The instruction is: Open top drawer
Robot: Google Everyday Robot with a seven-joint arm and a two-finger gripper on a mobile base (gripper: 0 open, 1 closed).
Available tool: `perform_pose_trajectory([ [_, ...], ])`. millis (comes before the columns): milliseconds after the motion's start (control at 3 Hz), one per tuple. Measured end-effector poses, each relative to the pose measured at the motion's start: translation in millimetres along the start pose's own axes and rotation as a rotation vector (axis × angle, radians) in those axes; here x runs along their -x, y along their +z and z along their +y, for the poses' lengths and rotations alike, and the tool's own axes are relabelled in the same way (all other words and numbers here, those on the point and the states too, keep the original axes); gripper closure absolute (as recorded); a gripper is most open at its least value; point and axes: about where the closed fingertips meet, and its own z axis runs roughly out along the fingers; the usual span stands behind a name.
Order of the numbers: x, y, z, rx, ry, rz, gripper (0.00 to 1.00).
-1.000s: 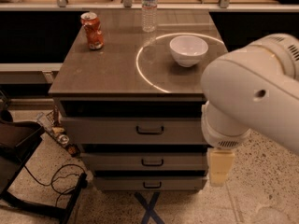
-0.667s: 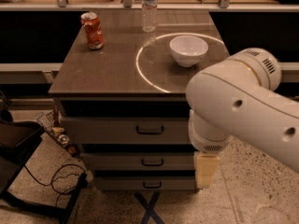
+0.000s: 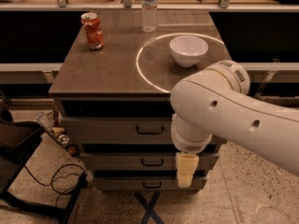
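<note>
Nothing is done so far: your top drawer (image 3: 107,129) sits shut at frame centre, its handle (image 3: 150,129) untouched, and the gripper (image 3: 186,171) hangs just lower right, its grip impossible to tell.

cabinet top (image 3: 107,64), can (image 3: 92,30), bottle (image 3: 149,8), bowl (image 3: 188,50), hand (image 3: 186,170) below it

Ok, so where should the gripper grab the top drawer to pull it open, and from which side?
Take the dark handle at the centre of the top drawer front, coming straight from the front: it is a horizontal bar, the only raised part of that flat face. The gripper hangs lower right, before the lower drawers.
</note>
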Motion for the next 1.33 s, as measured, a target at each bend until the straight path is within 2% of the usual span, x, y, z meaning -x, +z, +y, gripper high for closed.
perform_pose_trajectory([
  [667, 7, 8, -1, 0.0, -0.007, 0.012, 0.0],
  [1333, 30, 43, -11, 0.009, -0.046, 0.039, 0.0],
])
